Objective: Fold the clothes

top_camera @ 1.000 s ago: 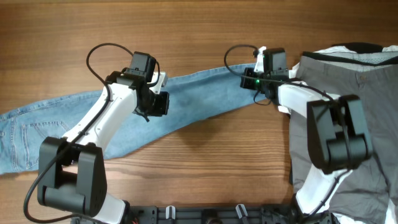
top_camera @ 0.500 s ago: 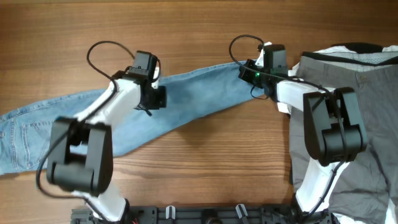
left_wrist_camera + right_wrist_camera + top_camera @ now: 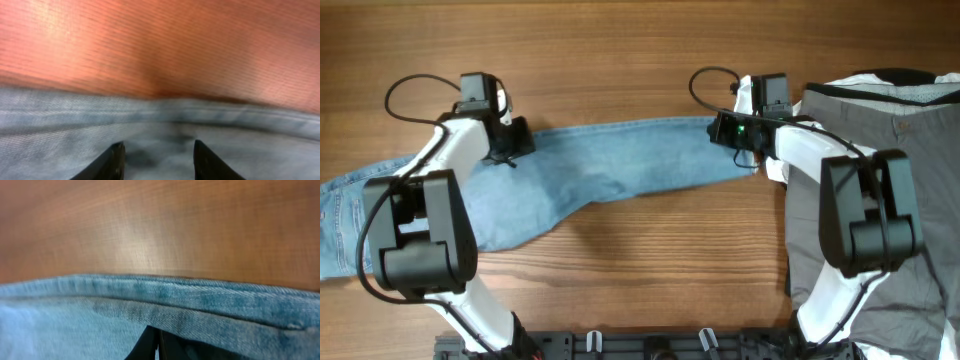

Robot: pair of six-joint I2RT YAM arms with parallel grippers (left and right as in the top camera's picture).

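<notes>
Jeans (image 3: 610, 165) lie stretched across your table (image 3: 640, 50), waist end at far left, leg end centre-right near the grey trousers (image 3: 920, 160). Your left gripper (image 3: 513, 140) sits over the denim's upper edge, fingers (image 3: 112, 160) partly apart, holding nothing. Your right gripper (image 3: 738, 130) is pinched tight on the leg end.

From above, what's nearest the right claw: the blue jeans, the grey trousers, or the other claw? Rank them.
1. The light-blue denim jeans, beneath the right gripper itself.
2. The grey trousers, just to its right.
3. The left gripper, far along the jeans.
</notes>
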